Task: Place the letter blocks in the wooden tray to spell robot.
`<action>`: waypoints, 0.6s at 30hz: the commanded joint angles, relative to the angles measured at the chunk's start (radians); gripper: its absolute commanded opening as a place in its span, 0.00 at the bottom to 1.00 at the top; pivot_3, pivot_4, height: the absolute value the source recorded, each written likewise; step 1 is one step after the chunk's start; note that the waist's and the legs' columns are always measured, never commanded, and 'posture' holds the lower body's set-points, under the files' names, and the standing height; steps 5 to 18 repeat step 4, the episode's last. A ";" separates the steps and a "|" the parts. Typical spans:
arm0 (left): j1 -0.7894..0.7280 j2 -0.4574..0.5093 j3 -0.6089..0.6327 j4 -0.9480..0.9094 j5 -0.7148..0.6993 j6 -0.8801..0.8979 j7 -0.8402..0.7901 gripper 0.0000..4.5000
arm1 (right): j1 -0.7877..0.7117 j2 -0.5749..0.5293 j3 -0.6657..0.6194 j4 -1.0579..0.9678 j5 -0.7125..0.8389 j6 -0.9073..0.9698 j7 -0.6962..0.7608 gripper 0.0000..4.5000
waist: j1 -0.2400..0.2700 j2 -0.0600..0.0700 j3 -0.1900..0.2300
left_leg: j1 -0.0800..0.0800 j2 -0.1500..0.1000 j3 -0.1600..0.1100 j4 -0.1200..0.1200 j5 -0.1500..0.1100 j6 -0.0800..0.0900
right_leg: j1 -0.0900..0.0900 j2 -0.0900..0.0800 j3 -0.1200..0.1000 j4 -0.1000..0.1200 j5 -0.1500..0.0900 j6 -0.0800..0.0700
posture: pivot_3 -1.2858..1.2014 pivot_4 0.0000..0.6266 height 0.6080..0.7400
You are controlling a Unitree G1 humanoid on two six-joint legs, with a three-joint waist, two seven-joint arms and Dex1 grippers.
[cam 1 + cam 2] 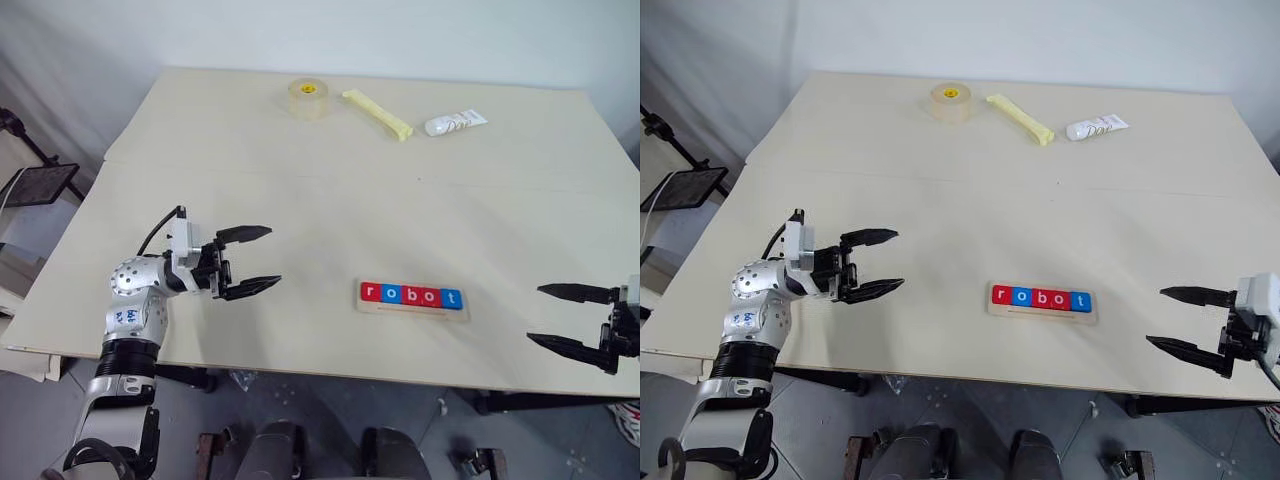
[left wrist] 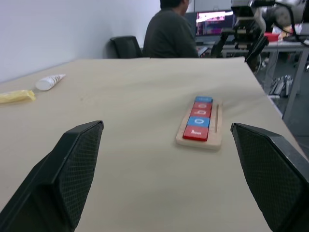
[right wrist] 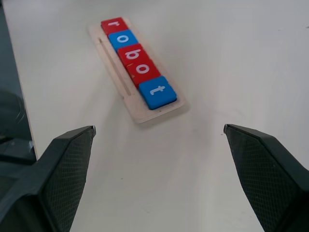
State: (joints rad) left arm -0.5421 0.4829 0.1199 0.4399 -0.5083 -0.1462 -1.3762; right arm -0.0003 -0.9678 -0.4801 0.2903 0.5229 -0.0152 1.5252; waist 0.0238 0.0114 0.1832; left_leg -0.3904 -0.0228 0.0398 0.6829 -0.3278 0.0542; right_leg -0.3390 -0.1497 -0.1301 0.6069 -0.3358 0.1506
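Both sets of black two-fingered jaws stand spread wide and hold nothing. The left gripper (image 1: 247, 262) hovers over the near left part of the pale cream bench (image 1: 330, 220), its fingers pointing toward the middle. The right gripper (image 1: 566, 319) hangs at the near right edge, fingers pointing back toward the left.

Between them, well apart from each and somewhat nearer the right gripper, lies the long narrow pale-wood tray with rounded corners (image 1: 412, 308), flat on the bench close to the near edge. Five small flat square letter blocks (image 1: 411, 296) fill it in one touching row, each with a white lowercase letter: red r, blue o, red b, red o, blue t, reading "robot" from left to right. A thin slot runs along the tray's near side, beside the row.

Far across the bench, by its back edge, sit a squat roll of clear tape with a yellow core (image 1: 308, 98), a pale yellow stick lying aslant (image 1: 378, 114), and a small white tube (image 1: 455, 123) whose printing is too small to read.

In the left wrist view a person in a dark top (image 2: 170, 35) sits beyond the bench, facing a lit screen (image 2: 214, 23).
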 commanded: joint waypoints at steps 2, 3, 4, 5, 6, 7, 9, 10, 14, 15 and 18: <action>0.002 0.005 0.025 -0.026 -0.032 0.000 -0.035 1.00 | 0.019 -0.022 -0.024 0.013 0.060 -0.012 0.088 0.99 | 0.000 0.000 0.000 | 0.000 0.000 0.000 0.000 0.000 0.000 | 0.000 0.000 0.000 0.000 0.000 0.000 | 0.52 0.24 1.00; 0.003 0.006 0.028 -0.027 -0.047 0.003 -0.063 1.00 | 0.027 -0.033 -0.016 0.018 0.061 -0.028 0.089 0.99 | 0.001 0.000 0.000 | 0.000 0.000 0.000 0.000 0.000 0.000 | 0.000 0.000 0.000 0.000 0.000 0.000 | 0.52 0.24 1.00; -0.001 0.006 0.030 -0.022 -0.056 0.004 -0.084 1.00 | 0.028 -0.040 -0.007 0.025 0.059 -0.041 0.089 0.99 | 0.001 0.000 0.000 | 0.000 0.000 0.000 0.000 0.000 0.000 | 0.000 0.000 0.000 0.000 0.000 0.000 | 0.52 0.24 1.00; -0.001 0.006 0.030 -0.022 -0.056 0.004 -0.084 1.00 | 0.028 -0.040 -0.007 0.025 0.059 -0.041 0.089 0.99 | 0.001 0.000 0.000 | 0.000 0.000 0.000 0.000 0.000 0.000 | 0.000 0.000 0.000 0.000 0.000 0.000 | 0.52 0.24 1.00; -0.001 0.006 0.030 -0.022 -0.056 0.004 -0.084 1.00 | 0.028 -0.040 -0.007 0.025 0.059 -0.041 0.089 0.99 | 0.001 0.000 0.000 | 0.000 0.000 0.000 0.000 0.000 0.000 | 0.000 0.000 0.000 0.000 0.000 0.000 | 0.52 0.24 1.00; -0.001 0.006 0.030 -0.022 -0.056 0.004 -0.084 1.00 | 0.028 -0.040 -0.007 0.025 0.059 -0.041 0.089 0.99 | 0.001 0.000 0.000 | 0.000 0.000 0.000 0.000 0.000 0.000 | 0.000 0.000 0.000 0.000 0.000 0.000 | 0.52 0.24 1.00; -0.001 0.006 0.030 -0.022 -0.056 0.004 -0.084 1.00 | 0.028 -0.040 -0.007 0.025 0.059 -0.041 0.089 0.99 | 0.001 0.000 0.000 | 0.000 0.000 0.000 0.000 0.000 0.000 | 0.000 0.000 0.000 0.000 0.000 0.000 | 0.52 0.24 1.00; -0.001 0.006 0.030 -0.022 -0.056 0.004 -0.084 1.00 | 0.028 -0.040 -0.007 0.025 0.059 -0.041 0.089 0.99 | 0.001 0.000 0.000 | 0.000 0.000 0.000 0.000 0.000 0.000 | 0.000 0.000 0.000 0.000 0.000 0.000 | 0.52 0.24 1.00; -0.001 0.006 0.030 -0.022 -0.056 0.004 -0.084 1.00 | 0.028 -0.040 -0.007 0.025 0.059 -0.041 0.089 0.99 | 0.001 0.000 0.000 | 0.000 0.000 0.000 0.000 0.000 0.000 | 0.000 0.000 0.000 0.000 0.000 0.000 | 0.52 0.24 1.00; -0.001 0.006 0.030 -0.022 -0.056 0.004 -0.084 1.00 | 0.028 -0.040 -0.007 0.025 0.059 -0.041 0.089 0.99 | 0.001 0.000 0.000 | 0.000 0.000 0.000 0.000 0.000 0.000 | 0.000 0.000 0.000 0.000 0.000 0.000 | 0.52 0.24 1.00; -0.001 0.006 0.030 -0.022 -0.056 0.004 -0.084 1.00 | 0.028 -0.040 -0.007 0.025 0.059 -0.041 0.089 0.99 | 0.001 0.000 0.000 | 0.000 0.000 0.000 0.000 0.000 0.000 | 0.000 0.000 0.000 0.000 0.000 0.000 | 0.52 0.24 1.00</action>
